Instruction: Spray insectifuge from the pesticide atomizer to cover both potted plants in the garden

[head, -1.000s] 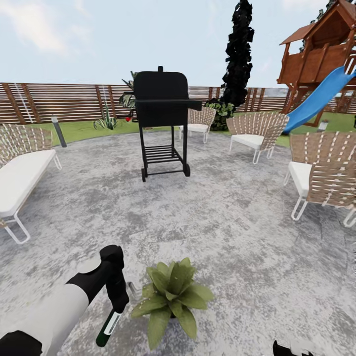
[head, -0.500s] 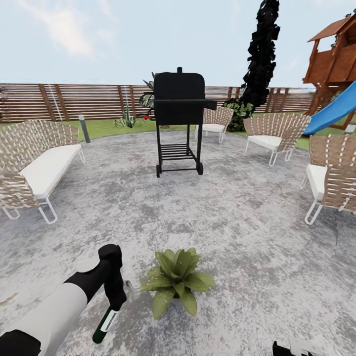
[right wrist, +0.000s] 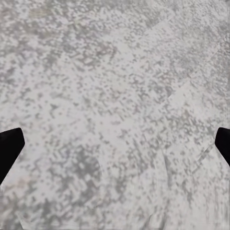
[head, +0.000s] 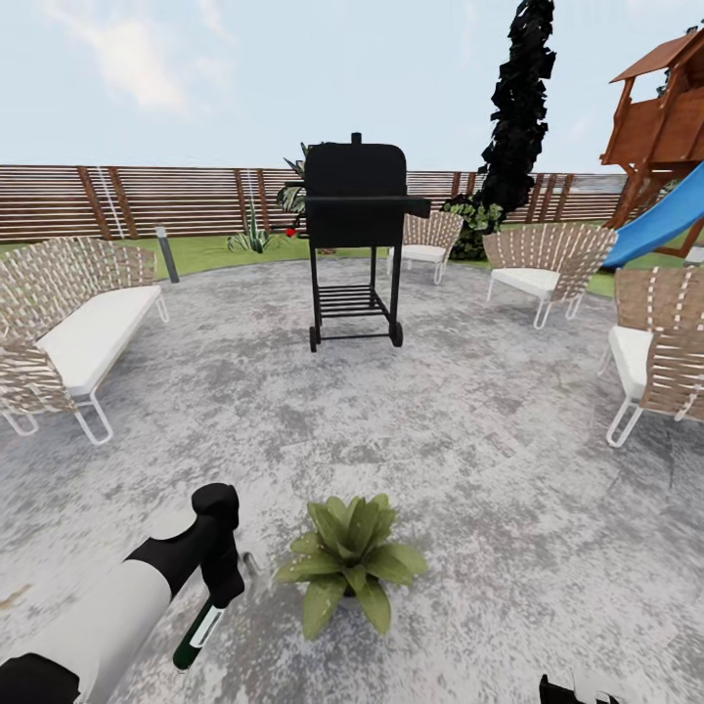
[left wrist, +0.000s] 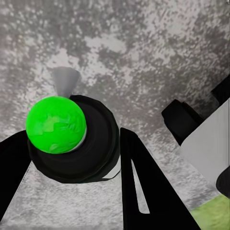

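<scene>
Atomizer, one: a slim dark cylindrical pesticide atomizer (head: pixel 197 636) with a white label band, hanging tilted from the left gripper (head: pixel 219 585) over the grey mottled paved patio (head: pixel 469 430); in the left wrist view it shows end-on as a black round body (left wrist: pixel 76 143) with a bright green dome and a small grey cone beside it. Potted plants, one in sight: a low rosette of pointed green leaves (head: pixel 349 564), just beside the atomizer, its pot hidden under the foliage. Left gripper's black fingers (left wrist: pixel 143 187) are clamped against the atomizer's sides. Right gripper (right wrist: pixel 115 143): two dark fingertips at opposite edges of its wrist view, spread wide, nothing between them but paving. Beyond: one black wheeled barbecue grill (head: pixel 354 244), four woven chairs, one brown slatted wooden fence (head: pixel 137 200), one blue slide (head: pixel 657 225).
</scene>
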Controlling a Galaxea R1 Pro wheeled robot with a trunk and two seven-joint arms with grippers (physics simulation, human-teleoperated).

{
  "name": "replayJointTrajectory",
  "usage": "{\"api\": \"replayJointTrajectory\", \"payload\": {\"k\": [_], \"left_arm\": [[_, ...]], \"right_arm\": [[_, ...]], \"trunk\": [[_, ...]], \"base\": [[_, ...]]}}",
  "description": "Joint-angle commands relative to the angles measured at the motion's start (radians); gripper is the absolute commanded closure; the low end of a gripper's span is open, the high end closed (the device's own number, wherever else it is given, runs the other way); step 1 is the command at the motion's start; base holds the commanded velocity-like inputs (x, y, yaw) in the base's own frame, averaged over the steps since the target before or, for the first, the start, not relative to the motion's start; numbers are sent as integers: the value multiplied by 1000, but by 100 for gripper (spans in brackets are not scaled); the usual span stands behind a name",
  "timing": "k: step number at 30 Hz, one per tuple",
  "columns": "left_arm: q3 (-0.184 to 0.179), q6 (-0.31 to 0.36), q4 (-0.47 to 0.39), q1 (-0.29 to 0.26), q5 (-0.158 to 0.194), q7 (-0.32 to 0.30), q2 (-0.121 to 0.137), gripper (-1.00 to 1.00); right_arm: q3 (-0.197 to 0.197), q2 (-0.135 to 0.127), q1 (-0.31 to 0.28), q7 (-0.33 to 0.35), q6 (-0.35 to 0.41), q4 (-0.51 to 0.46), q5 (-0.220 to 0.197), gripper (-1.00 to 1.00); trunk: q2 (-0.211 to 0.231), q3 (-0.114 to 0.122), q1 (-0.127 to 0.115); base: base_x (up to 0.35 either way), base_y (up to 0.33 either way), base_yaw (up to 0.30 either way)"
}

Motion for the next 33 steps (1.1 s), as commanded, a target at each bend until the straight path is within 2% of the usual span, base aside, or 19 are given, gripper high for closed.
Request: {"api": "replayJointTrajectory", "payload": {"k": [1, 6, 17, 21, 29, 33], "left_arm": [[0, 10, -2, -1, -6, -9, 1, 100], [9, 10, -2, -1, -7, -10, 0, 100], [9, 10, -2, 6, -9, -9, 0, 100], [9, 11, -2, 9, -8, -11, -7, 100], [9, 14, -3, -31, -8, -18, -8, 100], [8, 13, -3, -64, -8, -39, -10, 100]], "right_arm": [[-7, 0, -1, -4, -3, 2, 11, -100], [-7, 0, -1, -4, -3, 2, 11, -100], [-7, 2, -1, -4, -3, 2, 11, -100], [-7, 2, -1, -4, -3, 2, 11, -100], [-7, 1, -1, -4, -3, 2, 11, -100], [-7, 1, -1, -4, -3, 2, 11, -100]], "trunk": [[0, -1, 0], [0, -1, 0], [0, -1, 0], [0, -1, 0], [0, -1, 0], [0, -1, 0]], "base": [[302, 0, 0], [140, 0, 18], [3, 0, 254], [65, -59, 66], [177, -209, 4], [-73, -241, 0]]}}
